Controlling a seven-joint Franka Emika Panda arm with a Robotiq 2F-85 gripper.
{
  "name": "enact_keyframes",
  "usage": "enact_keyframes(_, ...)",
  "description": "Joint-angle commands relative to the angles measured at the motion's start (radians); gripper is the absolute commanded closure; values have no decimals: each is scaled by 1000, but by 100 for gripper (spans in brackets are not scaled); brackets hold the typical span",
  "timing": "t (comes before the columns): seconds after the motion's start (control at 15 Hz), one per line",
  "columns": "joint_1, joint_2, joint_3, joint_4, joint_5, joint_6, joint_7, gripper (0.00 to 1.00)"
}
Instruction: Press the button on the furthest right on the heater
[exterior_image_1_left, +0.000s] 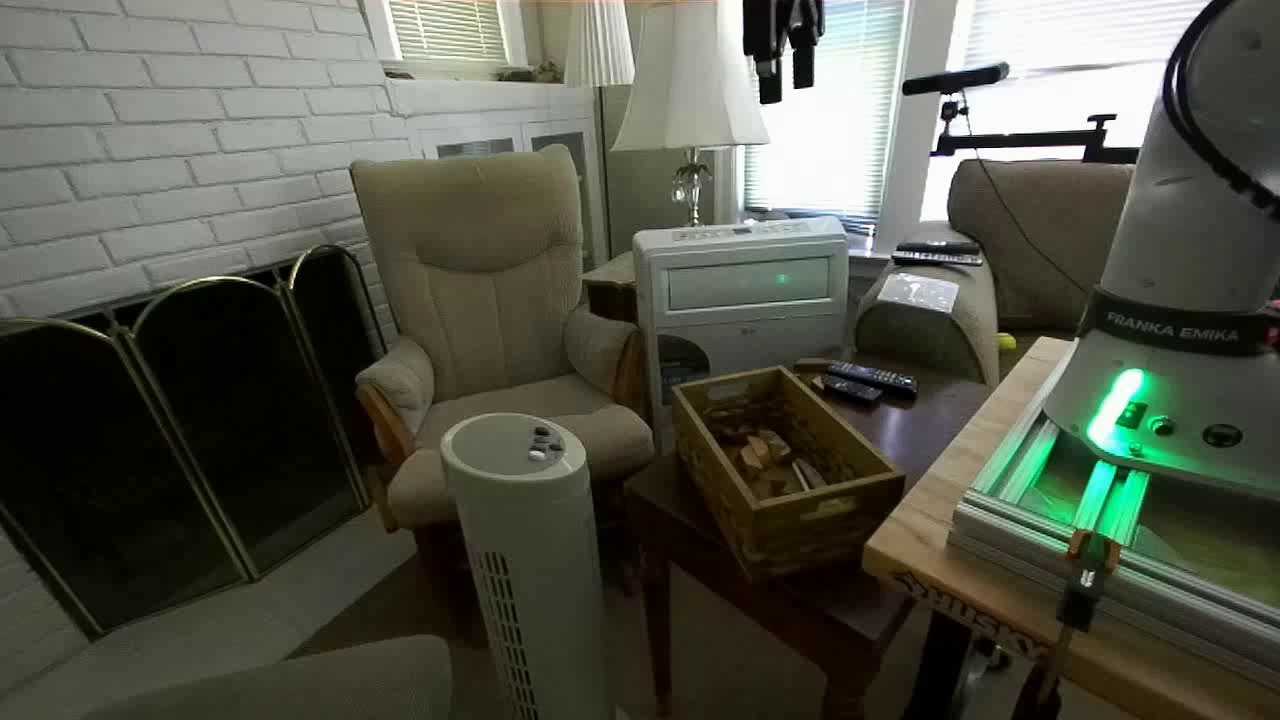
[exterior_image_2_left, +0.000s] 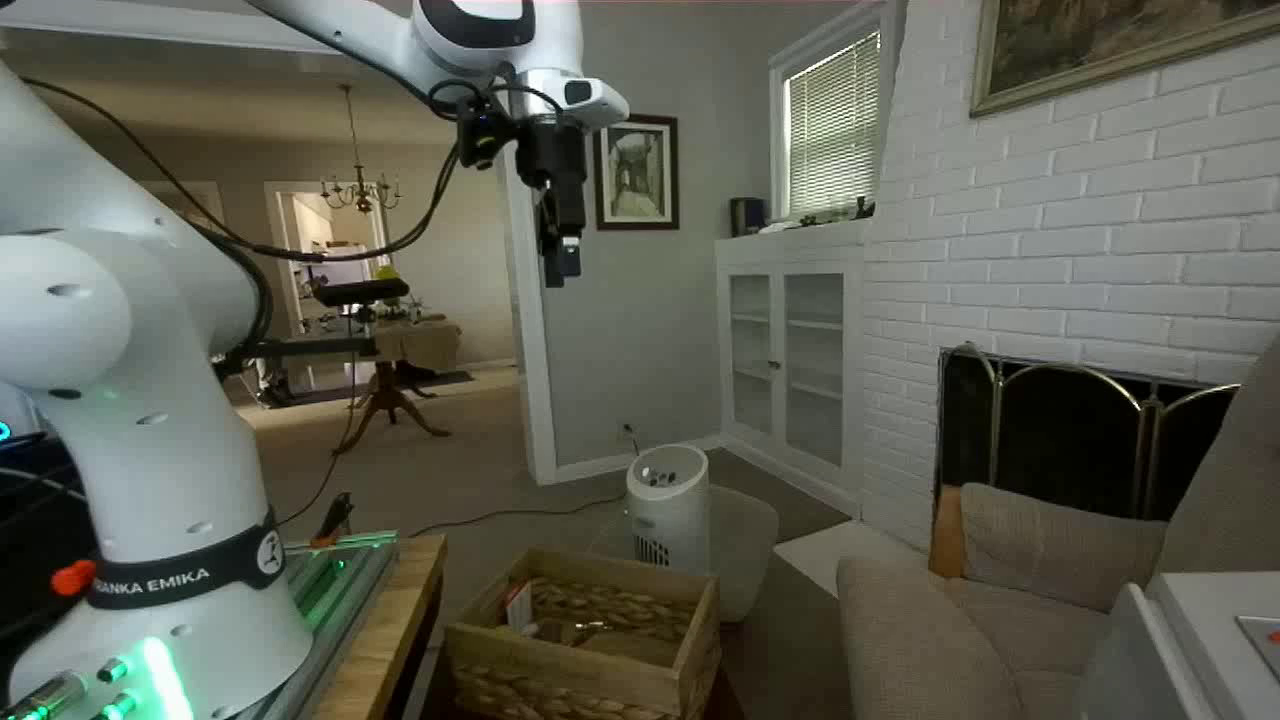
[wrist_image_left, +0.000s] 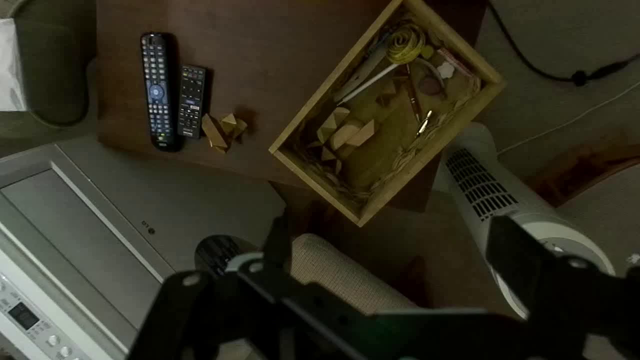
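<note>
The heater (exterior_image_1_left: 535, 560) is a tall white tower with a slotted grille and a round recessed top. A cluster of small dark and pale buttons (exterior_image_1_left: 546, 444) sits on one side of its top. The heater also shows in an exterior view (exterior_image_2_left: 682, 525) and at the right of the wrist view (wrist_image_left: 520, 195). There a finger covers part of its top, so most buttons are hidden. My gripper (exterior_image_1_left: 787, 85) hangs high above and away from the heater, fingers pointing down, also seen in an exterior view (exterior_image_2_left: 560, 268). In the wrist view my gripper (wrist_image_left: 392, 240) has its fingers wide apart, with nothing held.
A wooden box (wrist_image_left: 387, 115) of small items stands on a dark side table (wrist_image_left: 240, 60) between robot and heater. Remotes (wrist_image_left: 157, 92) lie beside it. A white boxy unit (exterior_image_1_left: 740, 290), an armchair (exterior_image_1_left: 480, 260) and a lamp (exterior_image_1_left: 690, 80) stand nearby.
</note>
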Motion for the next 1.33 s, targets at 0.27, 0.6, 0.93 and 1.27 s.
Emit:
enact_keyframes(0.27,13,3,-11,2,-7,-2,6,0)
enact_keyframes(0.6,15,68,2,20,-15,93,3,1)
enact_keyframes(0.93,21,199,41,60,-60,310,6,0)
enact_keyframes(1.27,29,353,67,125,-118,502,2,0)
